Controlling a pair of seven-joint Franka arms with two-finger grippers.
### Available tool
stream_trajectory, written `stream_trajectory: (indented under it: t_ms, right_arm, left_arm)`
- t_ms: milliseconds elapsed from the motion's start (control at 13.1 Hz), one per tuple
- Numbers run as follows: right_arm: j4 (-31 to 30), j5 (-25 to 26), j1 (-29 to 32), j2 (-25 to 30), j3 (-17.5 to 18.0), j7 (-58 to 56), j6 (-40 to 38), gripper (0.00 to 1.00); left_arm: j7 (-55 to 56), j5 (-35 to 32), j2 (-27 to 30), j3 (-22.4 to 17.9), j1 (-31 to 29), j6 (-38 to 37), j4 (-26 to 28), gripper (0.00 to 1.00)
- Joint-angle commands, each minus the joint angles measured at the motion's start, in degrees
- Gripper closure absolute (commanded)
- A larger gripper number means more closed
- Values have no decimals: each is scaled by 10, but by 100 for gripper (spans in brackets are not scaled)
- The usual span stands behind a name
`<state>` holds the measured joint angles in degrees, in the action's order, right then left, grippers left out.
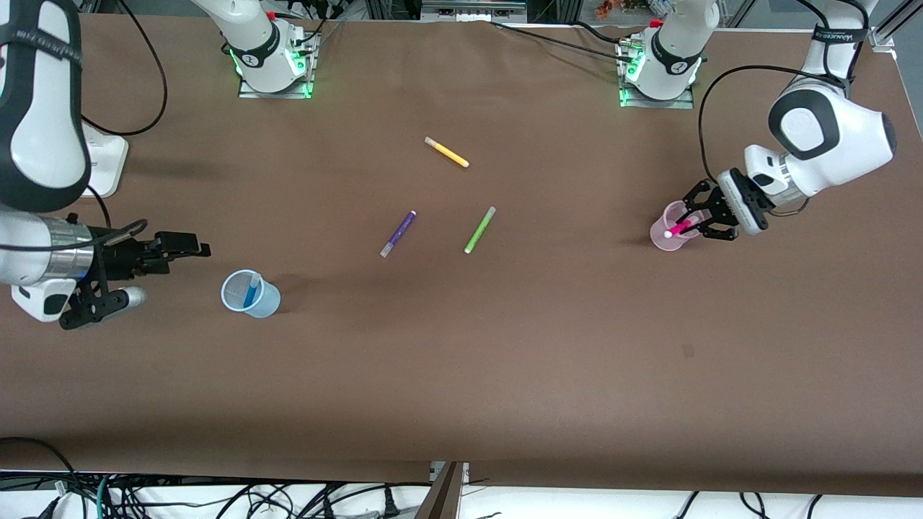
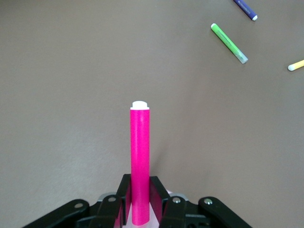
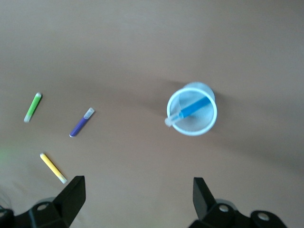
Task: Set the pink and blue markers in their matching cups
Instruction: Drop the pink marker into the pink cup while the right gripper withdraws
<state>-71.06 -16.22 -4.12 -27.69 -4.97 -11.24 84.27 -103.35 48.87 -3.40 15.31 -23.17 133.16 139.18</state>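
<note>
Nearest the front camera, toward the right arm's end of the table, the small translucent light-blue plastic cup (image 1: 250,294) stands upright with the slim bright-blue felt marker (image 1: 252,293) leaning inside it, its pale cap at the rim. The right gripper (image 1: 155,263) hovers just beside that cup, fingers spread wide and empty. Farther off, mid-table, lie a purple pen (image 1: 398,233), a lime-green pen (image 1: 479,230) and, farthest, a yellow pen (image 1: 446,152), all well apart from both cups. Toward the left arm's end, the pale pink translucent cup (image 1: 669,234) sits beneath the slim magenta-pink marker (image 2: 140,166), which the left gripper (image 1: 705,219) pinches over the cup. The markers look light, stiff and smooth, best gripped mid-barrel; the thin cups seem likely to tip if nudged, so the release probably wants a straight, gentle opening. The table is covered in plain matte brown (image 1: 461,375), with cables hanging along its nearest edge.
</note>
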Motion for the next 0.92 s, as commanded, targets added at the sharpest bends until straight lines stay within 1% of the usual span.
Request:
stream_trajectory:
  t_ms: [0, 76, 153, 229, 382, 458, 534, 610, 687, 839]
  right_arm:
    - [-10, 60, -6, 42, 10, 101, -28, 0]
    - [-11, 88, -5, 54, 31, 124, -45, 0]
    - [-27, 107, -4, 71, 46, 170, -52, 0]
    - [-62, 129, -4, 98, 53, 216, -48, 0]
    - [-144, 152, 3, 162, 65, 228, -27, 0]
    - [-182, 152, 11, 196, 66, 227, -6, 0]
    - [-212, 153, 24, 220, 67, 221, 23, 0]
    - [-223, 151, 39, 231, 67, 208, 41, 0]
    - [-223, 153, 49, 246, 67, 208, 40, 0]
    - [-218, 153, 56, 253, 66, 204, 42, 0]
  left_arm:
    - [-84, 69, -24, 8, -26, -17, 7, 100]
    - [-120, 99, -41, 8, -33, -19, 7, 100]
    - [-151, 125, -51, 7, -37, -30, 7, 100]
    - [-160, 134, -56, 7, -39, -40, 7, 100]
    - [-162, 134, -57, 7, -42, -44, 7, 100]
    - [-161, 134, -57, 7, -41, -43, 7, 80]
    - [-161, 134, -57, 7, -40, -43, 3, 14]
    - [-168, 132, -57, 7, -41, -43, 2, 0]
    - [-174, 132, -56, 7, -41, -44, 2, 0]
    - [-171, 132, -55, 7, -42, -46, 1, 0]
